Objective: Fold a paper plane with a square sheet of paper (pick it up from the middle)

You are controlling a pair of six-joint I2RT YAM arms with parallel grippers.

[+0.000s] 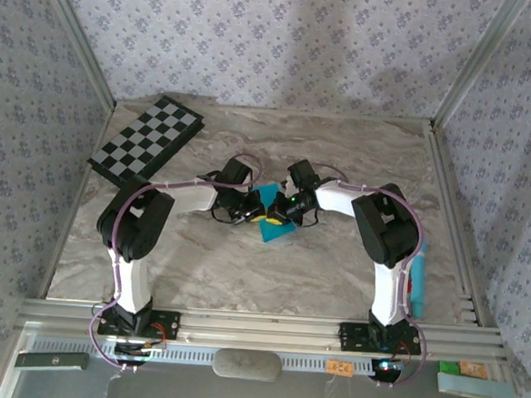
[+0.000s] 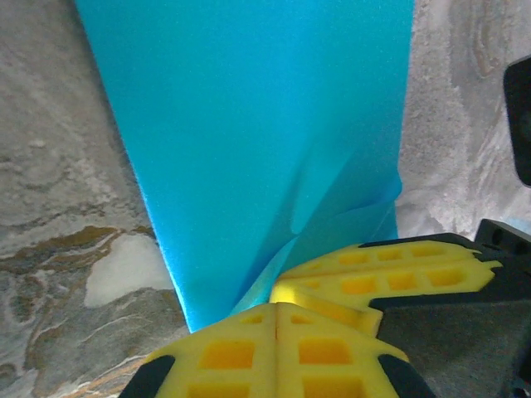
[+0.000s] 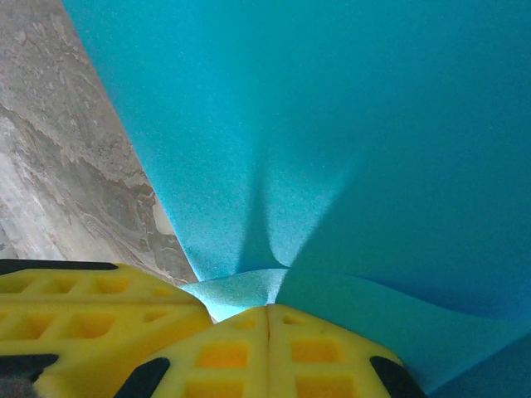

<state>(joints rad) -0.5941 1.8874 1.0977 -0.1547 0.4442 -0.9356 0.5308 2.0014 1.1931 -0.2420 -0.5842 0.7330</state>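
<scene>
The square sheet of paper (image 1: 268, 197) is bright turquoise and lies at mid-table, buckled where both grippers meet over it. In the left wrist view the paper (image 2: 249, 124) rises in a crease to my left gripper (image 2: 276, 305). Its yellow fingers are pressed together with the paper's edge running into their tips. The right arm's yellow fingers (image 2: 373, 274) sit just beside them. In the right wrist view my right gripper (image 3: 267, 308) is shut on a raised fold of the paper (image 3: 332, 124), with the left arm's fingers (image 3: 83, 307) beside it. From above, left gripper (image 1: 257, 215) and right gripper (image 1: 279, 212) nearly touch.
A black-and-white checkerboard (image 1: 148, 141) lies at the back left of the marble table (image 1: 334, 268). A long pale teal bar (image 1: 417, 282) rests along the right edge by the right arm. Metal frame rails border the table on all sides.
</scene>
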